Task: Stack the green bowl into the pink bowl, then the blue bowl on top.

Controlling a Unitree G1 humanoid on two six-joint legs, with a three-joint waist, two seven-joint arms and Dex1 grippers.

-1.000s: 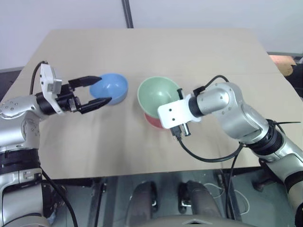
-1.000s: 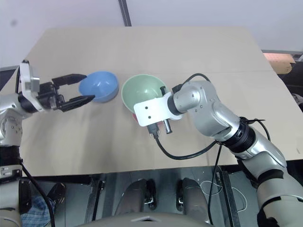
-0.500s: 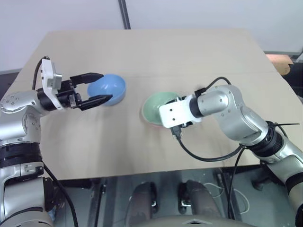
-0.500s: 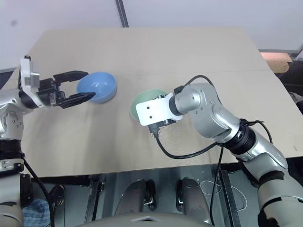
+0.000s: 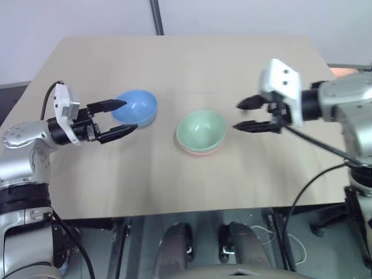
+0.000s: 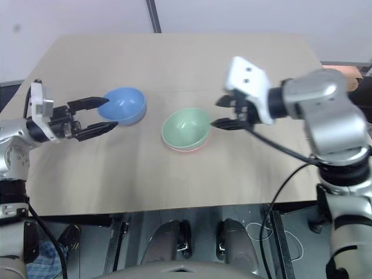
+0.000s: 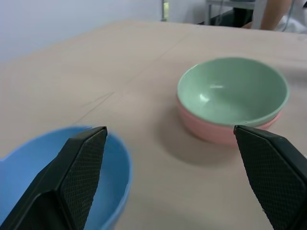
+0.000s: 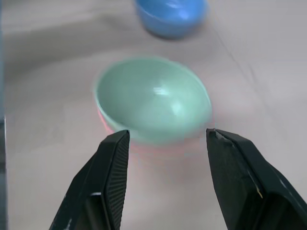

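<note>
- Mint green bowl point(image 5: 201, 130) sits nested in the pink bowl point(image 5: 200, 150), mid-table point(image 5: 232, 70); only a pink rim shows beneath it.
- Right gripper point(image 5: 247, 115) hangs just right of the stack, jaws parted, empty, clear of the green rim.
- A second ago it held the tilted green bowl over the pink one; since then it has let go and backed off.
- Blue bowl point(image 5: 136, 108) lies left of the stack, its near edge between the tips of the wide-open, empty left gripper point(image 5: 121, 117).

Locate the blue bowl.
The blue bowl sits on the table's left half, left of the stacked green bowl, its near rim between the open left gripper's fingers.
</note>
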